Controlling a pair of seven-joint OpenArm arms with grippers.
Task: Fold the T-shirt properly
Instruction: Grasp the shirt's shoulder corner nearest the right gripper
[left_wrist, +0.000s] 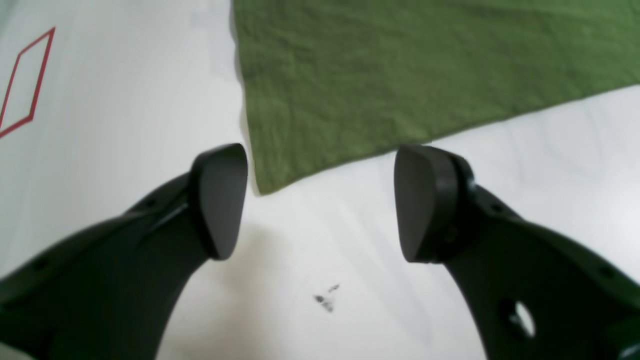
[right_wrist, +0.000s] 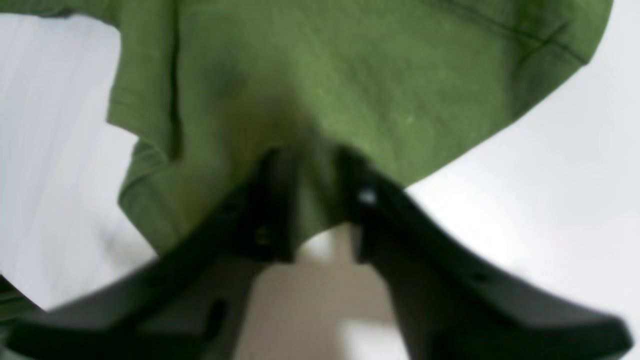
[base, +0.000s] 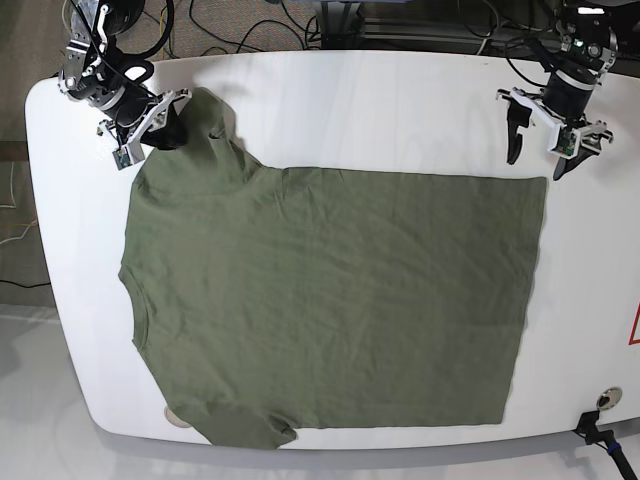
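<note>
Corners being taken before the first fold

The T-shirt (base: 330, 300) lay flat on the white table (base: 360, 100); the right gripper (right_wrist: 320, 200) pinched a sleeve, the left gripper (left_wrist: 320, 200) hovered spread just beside the hem corner and likely needed to close there. Cables trailed behind the table

The T-shirt (base: 330, 300) lies spread across the bench (base: 350, 100). The right gripper (base: 160, 125) sits at its far-left sleeve, the left gripper (base: 540, 160) above its far-right corner.
</note>
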